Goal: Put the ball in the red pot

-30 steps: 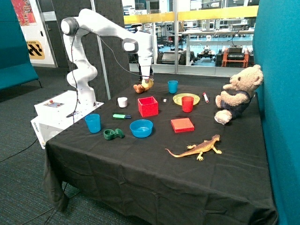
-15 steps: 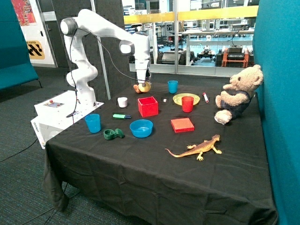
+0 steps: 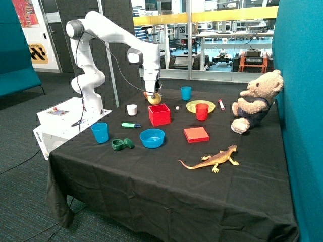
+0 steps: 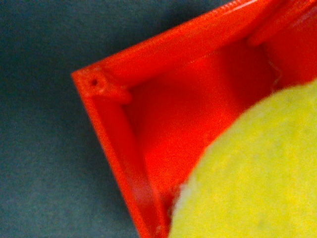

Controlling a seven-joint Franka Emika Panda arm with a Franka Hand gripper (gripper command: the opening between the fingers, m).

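Note:
The yellowish ball (image 3: pixel 155 98) hangs just under my gripper (image 3: pixel 154 95), which is shut on it, above the back edge of the red pot (image 3: pixel 159 115). The wrist view shows the ball (image 4: pixel 257 168) close up, covering much of the picture. Beneath it lie one corner and the inner floor of the red pot (image 4: pixel 173 44), on black cloth. My fingers are hidden in that view. The pot has nothing in it where its floor shows.
Around the pot stand a white cup (image 3: pixel 131 109), a blue bowl (image 3: pixel 152 137), a flat red block (image 3: pixel 196 134), and a red cup (image 3: pixel 202 111) by a yellow plate (image 3: pixel 193 106). Further off are blue cups (image 3: pixel 100 132), a teddy bear (image 3: pixel 255 101) and a toy lizard (image 3: pixel 212 160).
My gripper has carried the ball away from the brown toy at the back of the table, towards the front and lower, to just over the red pot.

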